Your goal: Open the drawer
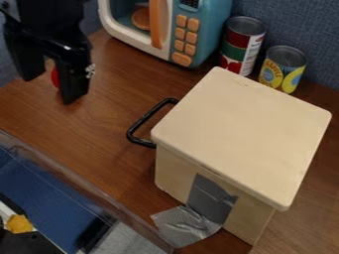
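Drawer handle (141,142) partly hidden by lid (245,129); hand (49,89) upper left, arm (53,20) cropped.

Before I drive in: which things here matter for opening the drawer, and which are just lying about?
For the job:
pale wooden box, presumably holding the drawer
black bar handle on its side
black two-finger gripper

Just lying about:
teal and white toy microwave
red and green cylindrical can
yellow and blue cylindrical can
grey tape on the box
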`<state>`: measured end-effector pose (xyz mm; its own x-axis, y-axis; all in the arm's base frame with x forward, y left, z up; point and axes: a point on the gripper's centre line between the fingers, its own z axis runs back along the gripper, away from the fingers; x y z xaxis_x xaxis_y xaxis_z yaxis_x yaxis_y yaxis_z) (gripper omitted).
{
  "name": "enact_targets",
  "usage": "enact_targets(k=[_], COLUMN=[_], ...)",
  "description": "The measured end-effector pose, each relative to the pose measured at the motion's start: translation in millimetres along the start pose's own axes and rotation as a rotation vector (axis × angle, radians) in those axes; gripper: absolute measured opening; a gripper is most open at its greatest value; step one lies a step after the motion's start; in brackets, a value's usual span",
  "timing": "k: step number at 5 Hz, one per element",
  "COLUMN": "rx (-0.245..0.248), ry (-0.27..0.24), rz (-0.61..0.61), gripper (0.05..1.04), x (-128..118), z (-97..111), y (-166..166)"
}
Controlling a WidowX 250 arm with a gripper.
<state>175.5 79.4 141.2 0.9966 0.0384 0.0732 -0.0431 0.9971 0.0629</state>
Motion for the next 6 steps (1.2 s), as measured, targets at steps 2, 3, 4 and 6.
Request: enact_targets(k=[2, 3, 4, 6], rx=[-0.070, -0.081, -0.101, -0.156], ry=[-0.086, -0.082, -0.056, -0.047], rz=[0.034, 0.054, 0.076, 0.078], gripper=[1.000, 1.000, 1.000, 1.000], x=[18, 28, 37, 68], z=[-43, -66, -85, -94], y=[-5, -4, -3, -17])
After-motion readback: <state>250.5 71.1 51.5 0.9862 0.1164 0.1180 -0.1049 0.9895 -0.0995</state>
